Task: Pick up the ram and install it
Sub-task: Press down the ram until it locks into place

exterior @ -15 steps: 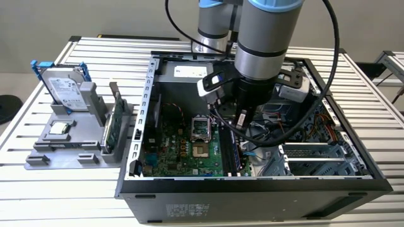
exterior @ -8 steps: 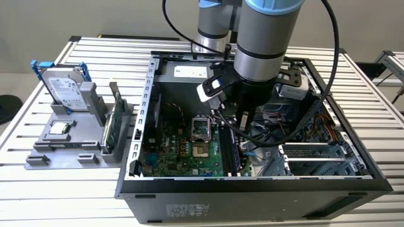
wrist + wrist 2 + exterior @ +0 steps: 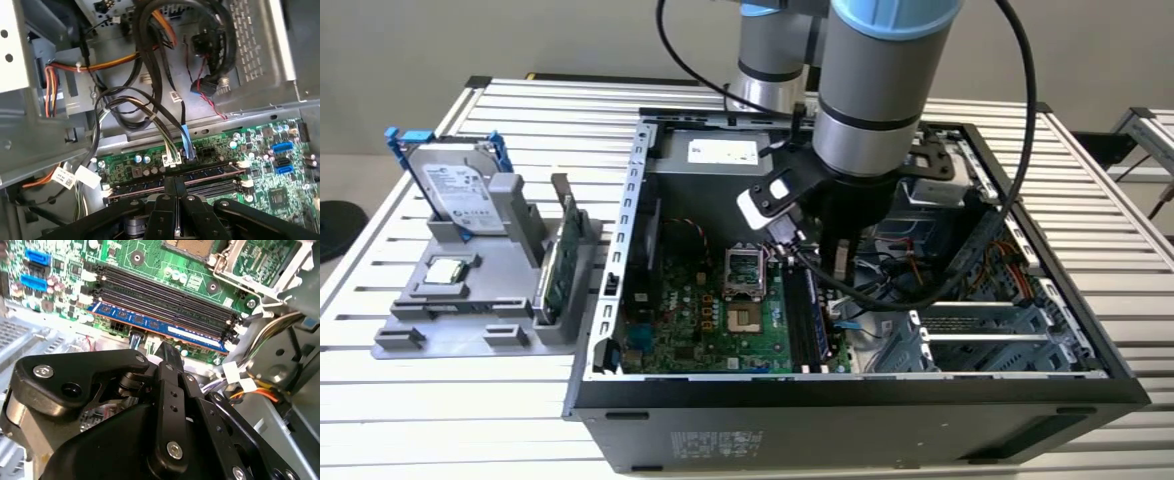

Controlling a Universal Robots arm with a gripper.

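Ram point(image 3: 155, 325) sits on edge in the motherboard's point(image 3: 700, 320) outermost slot, beside the empty black slots point(image 3: 165, 297), at about three o'clock from the processor socket point(image 3: 742, 272) in the exterior view, while my gripper point(image 3: 175, 186) hovers just above it, fingers point(image 3: 169, 192) pressed together, holding nothing.

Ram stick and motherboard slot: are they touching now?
Touching. In the second wrist view the blue ram sits along a black slot beside the empty slots, below the gripper.

Matt black plastic-looking claw point(image 3: 167, 357), glossy dark blue ram point(image 3: 160, 329), bare grey sheet-metal case point(image 3: 1014, 300), ribbed metal table point(image 3: 454, 420)
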